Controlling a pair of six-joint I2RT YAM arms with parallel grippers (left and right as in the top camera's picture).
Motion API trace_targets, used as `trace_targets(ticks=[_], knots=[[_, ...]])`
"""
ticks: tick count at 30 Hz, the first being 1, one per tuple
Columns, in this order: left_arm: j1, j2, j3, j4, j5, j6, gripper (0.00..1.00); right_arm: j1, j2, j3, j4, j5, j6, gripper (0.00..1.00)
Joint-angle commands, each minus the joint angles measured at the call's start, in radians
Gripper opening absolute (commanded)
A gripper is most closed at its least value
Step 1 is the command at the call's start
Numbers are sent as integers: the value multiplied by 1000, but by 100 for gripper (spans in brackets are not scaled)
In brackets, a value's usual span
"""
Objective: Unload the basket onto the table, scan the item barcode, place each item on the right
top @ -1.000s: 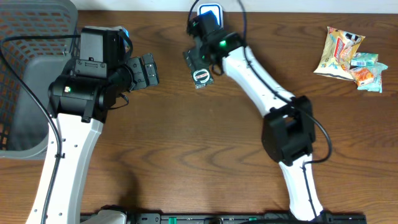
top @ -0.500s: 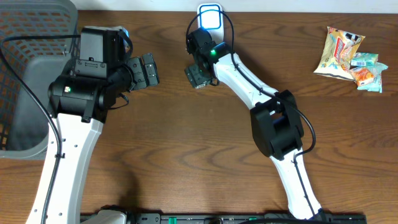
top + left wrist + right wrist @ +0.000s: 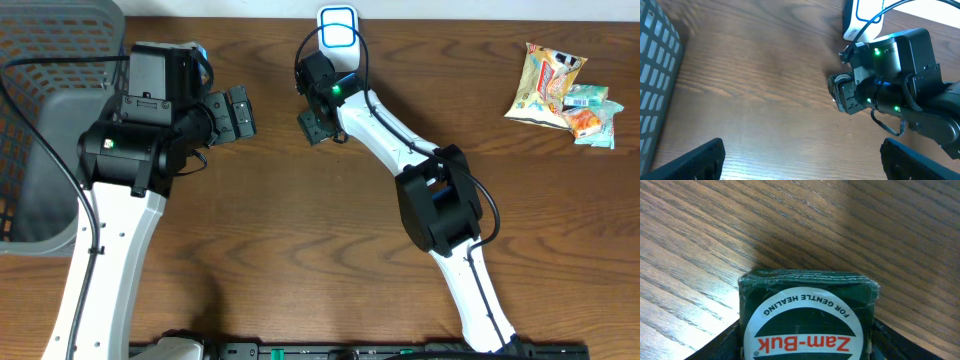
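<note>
Right gripper (image 3: 318, 126) pinch on Zam-Buk tin (image 3: 807, 297) sides; probably light, stiff, slippery, so squeeze flat edges firmly

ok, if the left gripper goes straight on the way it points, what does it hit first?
Probably the bare table; the right gripper, which has the tin between its fingers, is off to the side. The left gripper points down at the table.

Dark green tin (image 3: 807, 287) with white-and-red label (image 3: 805, 330); brown woodgrain table (image 3: 705, 235).
</note>
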Motion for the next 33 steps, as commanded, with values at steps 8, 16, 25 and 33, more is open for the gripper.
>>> trace_targets(ticks=[8,16,25,33], knots=[[2,-2,8,-3,-13,6,98,-40,-36,120,26,43,9,59],[2,-2,8,-3,-13,6,98,-105,-39,261,200,43,9,59],[2,-2,8,-3,-13,6,98,-159,-35,232,559,49,8,59],[2,-2,8,-3,-13,6,98,-167,-16,232,615,81,8,59]])
